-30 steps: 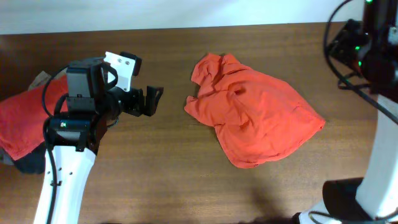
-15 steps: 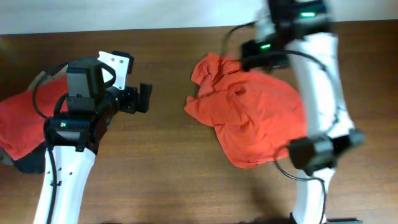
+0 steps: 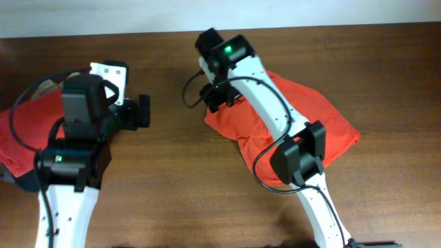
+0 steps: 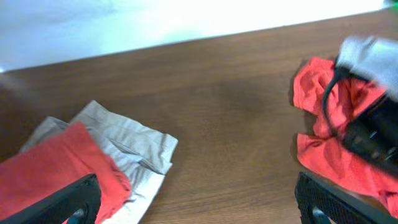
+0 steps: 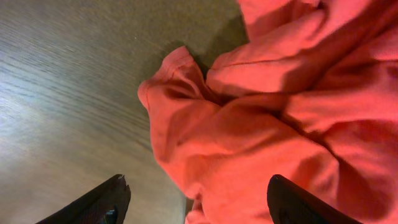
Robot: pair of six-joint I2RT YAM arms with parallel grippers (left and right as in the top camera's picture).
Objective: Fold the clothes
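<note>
Swung in from the right, the right hand (image 5: 205, 202) was held spread and empty over the crumpled T-shirt (image 3: 324, 117) on the worktop (image 3: 172, 172); bunched layers could be pinched together, spoiling the fold.

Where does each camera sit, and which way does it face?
Overhead: above the table, looking straight down; both arms, left gripper and right gripper show.
Left wrist: looks low across the table at the red shirt on pale cloth; own fingertips in the bottom corners.
Right wrist: looks down on the crumpled shirt's edge; own fingertips at the bottom.
Shared: the crumpled shirt appears in all three.
</note>
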